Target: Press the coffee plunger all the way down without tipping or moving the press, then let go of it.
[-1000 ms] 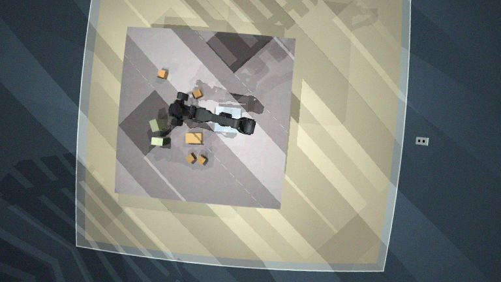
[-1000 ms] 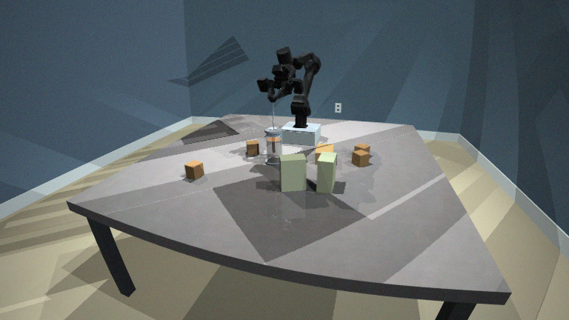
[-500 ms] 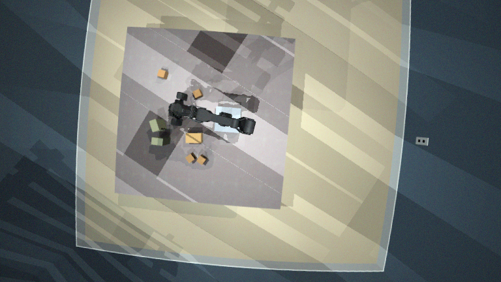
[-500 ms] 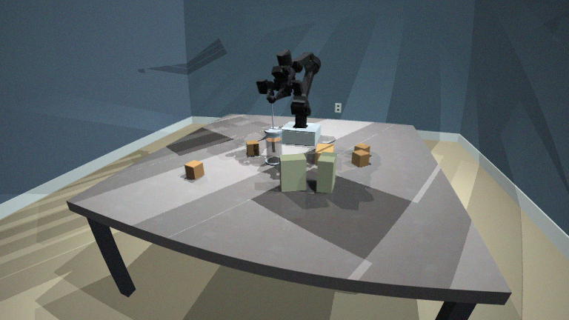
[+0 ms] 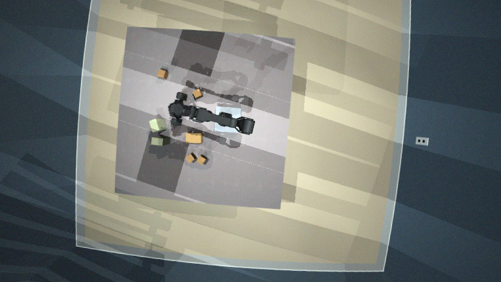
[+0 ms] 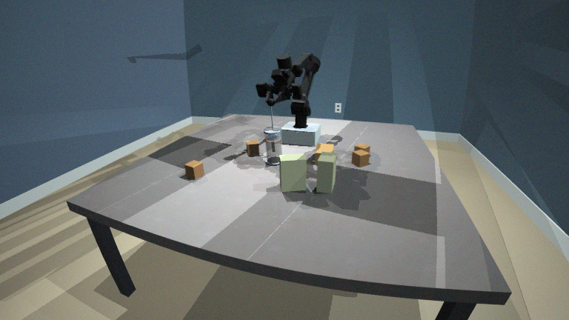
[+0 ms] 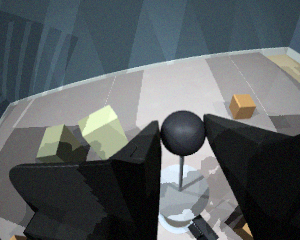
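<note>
The coffee press [image 6: 273, 149] [image 7: 184, 197] stands upright on the table, a clear cylinder with a pale lid. Its thin rod [image 6: 272, 117] [image 7: 181, 172] stands far up out of the lid and ends in a black ball knob [image 7: 183, 133]. My gripper [image 6: 270, 101] [image 7: 181, 123] is shut on the knob, with one finger on each side of it, high above the lid. In the overhead view the arm hides the press.
Two pale green blocks [image 5: 157, 125] [image 6: 293, 172] stand near the press. An orange block [image 5: 194, 138] and several small orange cubes [image 5: 162, 73] [image 6: 194, 170] [image 7: 242, 106] lie around it. The arm's pale blue base block [image 5: 227, 110] [image 6: 301, 134] is behind the press.
</note>
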You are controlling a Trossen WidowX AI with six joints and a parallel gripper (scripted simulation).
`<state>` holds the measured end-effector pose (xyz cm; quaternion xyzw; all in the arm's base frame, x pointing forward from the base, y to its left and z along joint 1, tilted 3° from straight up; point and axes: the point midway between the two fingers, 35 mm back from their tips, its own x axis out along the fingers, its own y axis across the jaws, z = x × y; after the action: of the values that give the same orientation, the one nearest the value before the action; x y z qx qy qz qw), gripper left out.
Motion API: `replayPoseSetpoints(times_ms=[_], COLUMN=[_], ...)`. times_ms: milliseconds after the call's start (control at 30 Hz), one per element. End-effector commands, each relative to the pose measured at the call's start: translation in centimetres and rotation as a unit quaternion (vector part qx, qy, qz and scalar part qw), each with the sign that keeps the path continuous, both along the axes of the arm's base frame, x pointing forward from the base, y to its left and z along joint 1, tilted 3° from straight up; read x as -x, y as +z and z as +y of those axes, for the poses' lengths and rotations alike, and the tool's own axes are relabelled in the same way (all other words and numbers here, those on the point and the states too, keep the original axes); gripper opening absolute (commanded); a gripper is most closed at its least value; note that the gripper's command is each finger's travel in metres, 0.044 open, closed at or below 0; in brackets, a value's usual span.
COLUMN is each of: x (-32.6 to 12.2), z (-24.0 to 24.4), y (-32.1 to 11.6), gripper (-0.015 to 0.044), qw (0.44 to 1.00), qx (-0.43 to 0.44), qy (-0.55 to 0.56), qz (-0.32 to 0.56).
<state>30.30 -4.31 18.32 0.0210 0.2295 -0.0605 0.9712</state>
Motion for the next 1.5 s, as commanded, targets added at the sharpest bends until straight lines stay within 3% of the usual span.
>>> replayPoseSetpoints(times_ms=[0,933,1467], x=[0.6,-0.5,-1.8], z=[0.1,0.1,0.0], y=[-3.7,-8.0,-8.2], gripper=[0.0118,0.0118,0.0118], qw=[0.999,0.999,0.999], qx=[-0.008,-0.008,-0.008], qy=[-0.002,-0.002,-0.002], qz=[0.044,0.043,0.043])
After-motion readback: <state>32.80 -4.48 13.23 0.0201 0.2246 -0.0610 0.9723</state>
